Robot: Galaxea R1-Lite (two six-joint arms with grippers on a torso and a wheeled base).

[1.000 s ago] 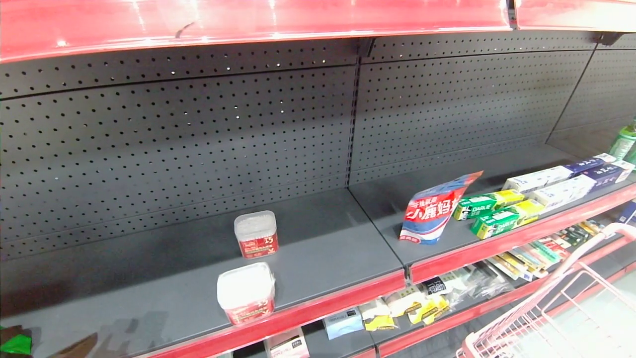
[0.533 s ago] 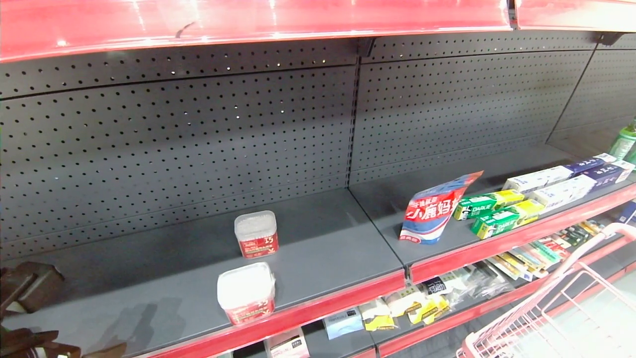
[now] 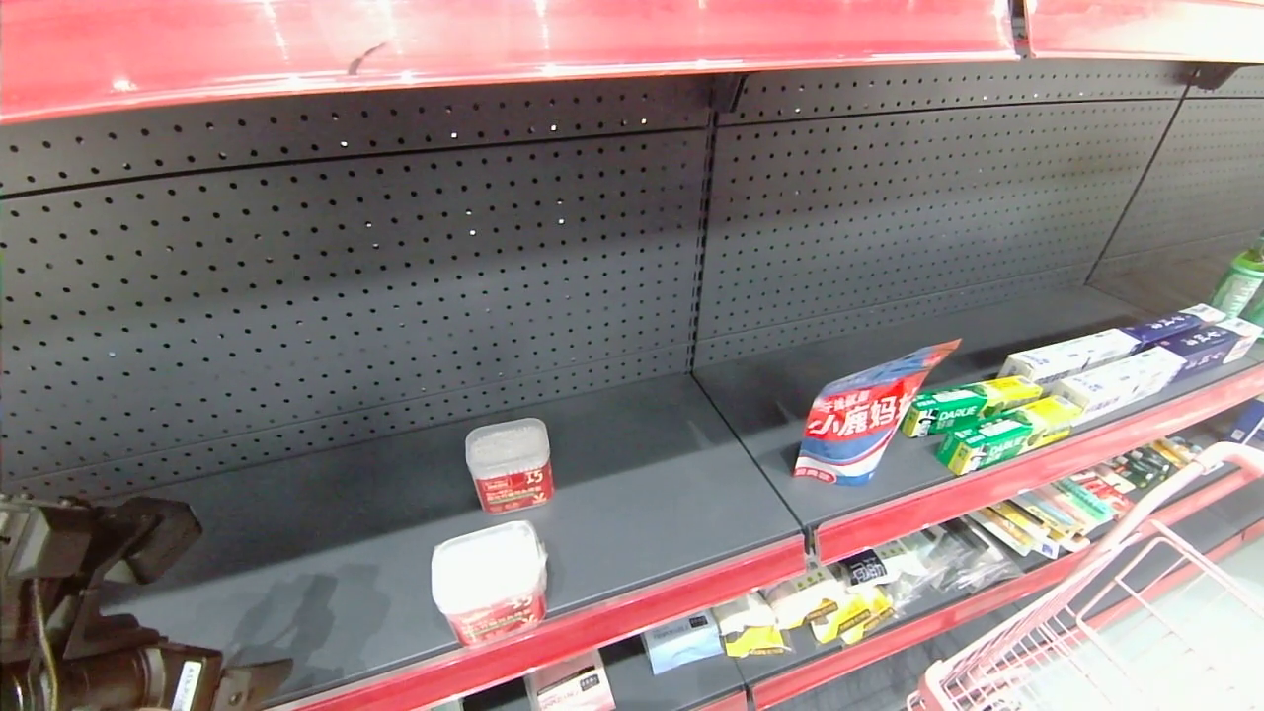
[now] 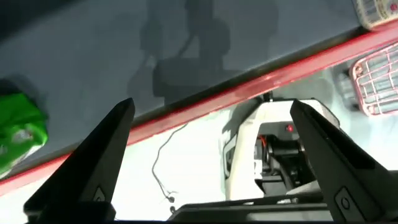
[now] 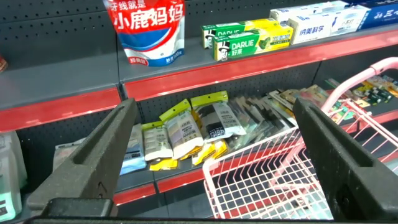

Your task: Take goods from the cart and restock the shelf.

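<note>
The grey shelf (image 3: 642, 494) holds two red-labelled tubs: one (image 3: 509, 464) farther back, one (image 3: 489, 581) at the red front edge. To their right a red, white and blue pouch (image 3: 857, 413) stands beside green toothpaste boxes (image 3: 978, 420). The pink cart (image 3: 1106, 622) stands at the lower right. My left arm (image 3: 89, 592) is at the shelf's left end. My left gripper (image 4: 211, 106) is open and holds nothing, with a green packet (image 4: 18, 130) lying on the shelf off to one side. My right gripper (image 5: 214, 102) is open and empty above the cart (image 5: 280, 180), facing the pouch (image 5: 149, 31).
White and blue boxes (image 3: 1136, 360) continue the row to the right, with a green bottle (image 3: 1239, 276) at the far end. The lower shelf (image 5: 186, 134) is packed with small packets. A red shelf (image 3: 494, 39) overhangs. Bare shelf lies between the tubs and the pouch.
My left arm has come into the head view at the lower left and moved right along the shelf, covering the green packet seen there a second ago. The goods have not moved.
</note>
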